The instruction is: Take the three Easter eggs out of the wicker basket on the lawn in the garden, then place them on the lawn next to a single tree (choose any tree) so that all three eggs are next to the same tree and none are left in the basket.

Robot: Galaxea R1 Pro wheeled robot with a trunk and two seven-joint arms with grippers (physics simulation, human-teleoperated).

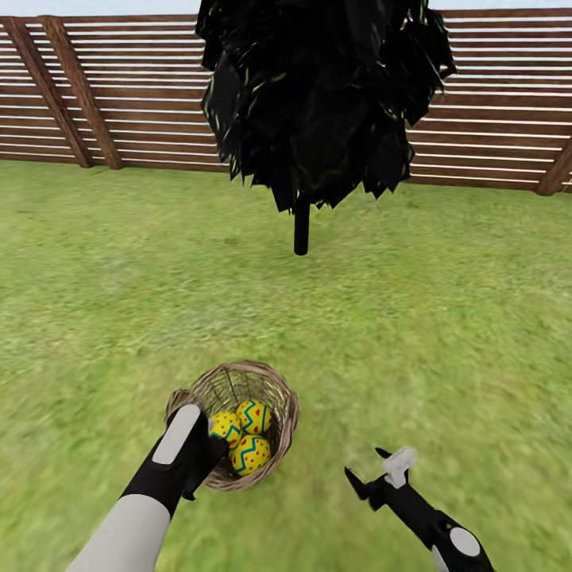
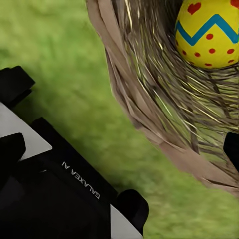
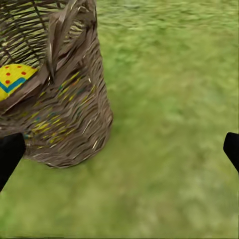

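Easter eggs [image 1: 245, 435] in wicker basket [image 1: 274, 388]

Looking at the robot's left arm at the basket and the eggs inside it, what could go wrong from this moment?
1. The left gripper hangs at the rim of the wicker basket. Pushing the rim could tip the basket, which stands free on the lawn.
2. The three Easter eggs lie touching, so grasping one may knock the others.
3. The only tree ahead is the black-trunked tree, maybe not a suitable one.
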